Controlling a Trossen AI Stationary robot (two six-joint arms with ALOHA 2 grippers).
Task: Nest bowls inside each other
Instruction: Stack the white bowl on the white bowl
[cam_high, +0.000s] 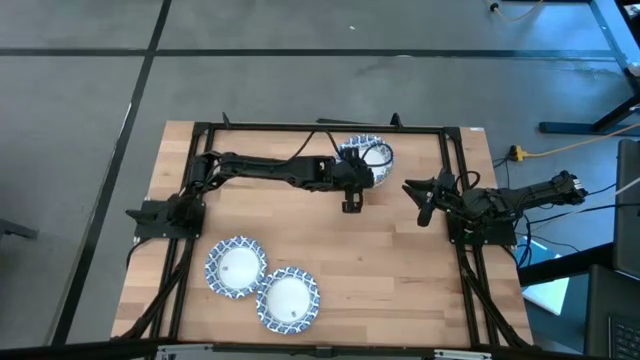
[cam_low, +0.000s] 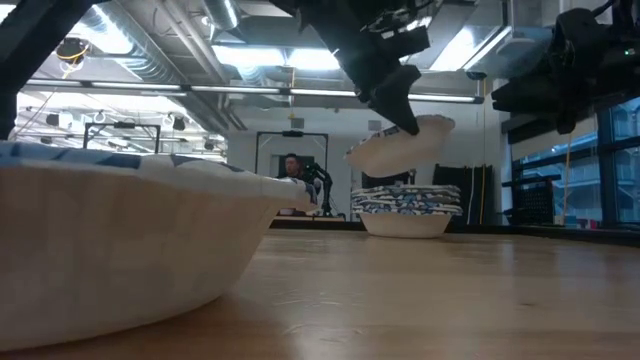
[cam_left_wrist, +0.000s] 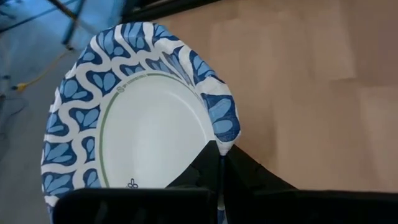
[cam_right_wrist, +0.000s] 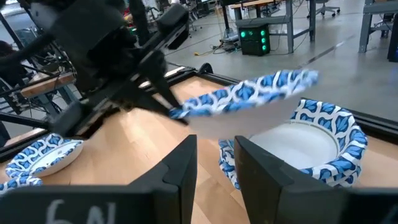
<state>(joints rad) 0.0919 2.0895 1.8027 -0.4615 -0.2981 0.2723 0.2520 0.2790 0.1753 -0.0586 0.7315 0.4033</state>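
Nearest: blue-and-white patterned paper bowl (cam_low: 120, 240) resting on wooden worktop (cam_low: 420, 300).
Left pincer (cam_left_wrist: 219, 160): clamped on carried bowl's (cam_right_wrist: 249, 99) rim, tilted above nested stack (cam_low: 407, 207).
Right pincer (cam_right_wrist: 214, 162): empty, slightly parted, beside the stack.
Risk: tilt may catch stack rim, seating the bowl crooked.

- Wooden desk (cam_high: 380, 270) inside a black frame (cam_high: 300, 128)
- Two single bowls (cam_high: 237, 266) touching at its front left
- A nested stack (cam_high: 378, 153) at the rear
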